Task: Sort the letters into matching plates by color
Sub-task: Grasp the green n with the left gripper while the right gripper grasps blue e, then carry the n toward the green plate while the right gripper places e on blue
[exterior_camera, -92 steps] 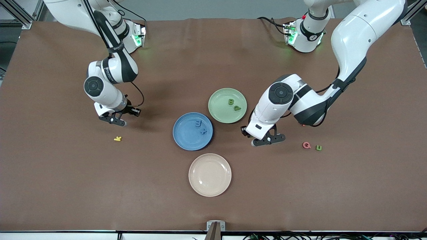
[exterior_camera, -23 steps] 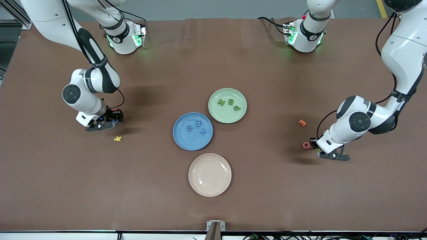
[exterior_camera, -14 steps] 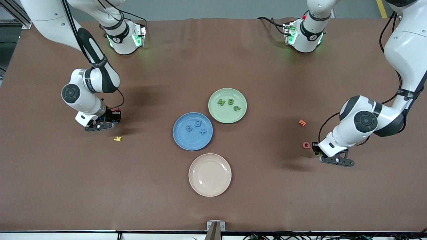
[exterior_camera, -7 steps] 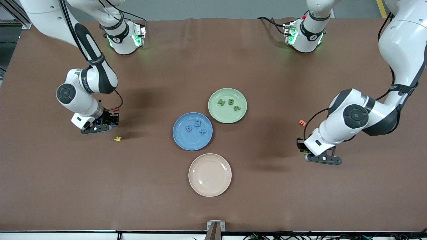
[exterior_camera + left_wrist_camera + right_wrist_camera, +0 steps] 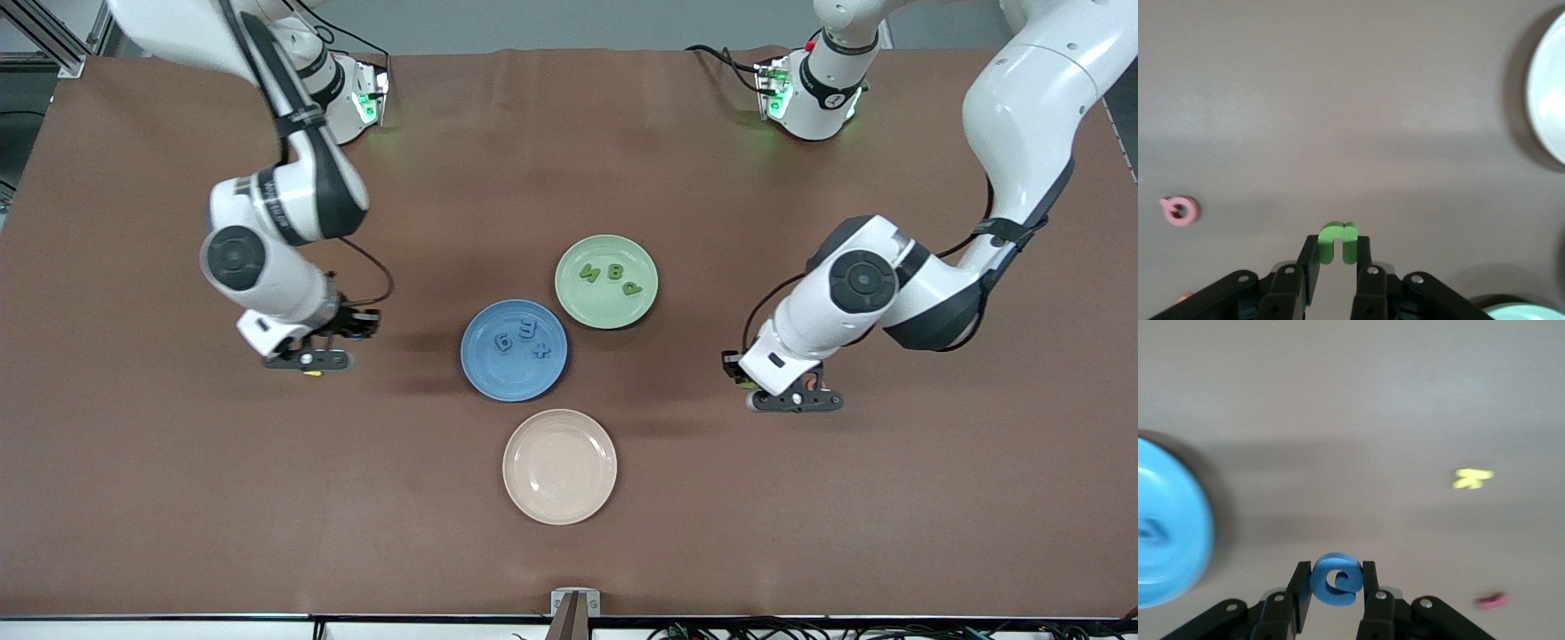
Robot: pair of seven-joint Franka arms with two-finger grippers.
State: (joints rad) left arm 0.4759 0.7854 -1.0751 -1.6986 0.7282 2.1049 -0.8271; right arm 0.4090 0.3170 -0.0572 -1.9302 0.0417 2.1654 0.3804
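The blue plate (image 5: 480,373) holds three blue letters (image 5: 528,332). Close to it, the pale green plate (image 5: 578,307) holds three green letters (image 5: 615,272). My right gripper (image 5: 307,358) hangs over the table beside the blue plate, toward the right arm's end. In the right wrist view that gripper (image 5: 1337,577) is shut on a round blue letter (image 5: 1336,580), with the blue plate (image 5: 1165,527) off to one side. My left gripper (image 5: 794,400) hangs over bare table toward the left arm's end. It (image 5: 1337,243) is shut on a green U-shaped letter (image 5: 1337,240).
A cream plate (image 5: 559,466) lies nearer the front camera than the blue plate; its rim (image 5: 1548,113) also shows in the left wrist view. A pink letter (image 5: 1180,210) lies on the table. A yellow letter (image 5: 1471,478) and a reddish one (image 5: 1491,601) lie under the right arm.
Both arms have lifted and swung toward the plates, each carrying its letter. The right gripper now hangs over the yellow letter; the left gripper has left the pink letter.
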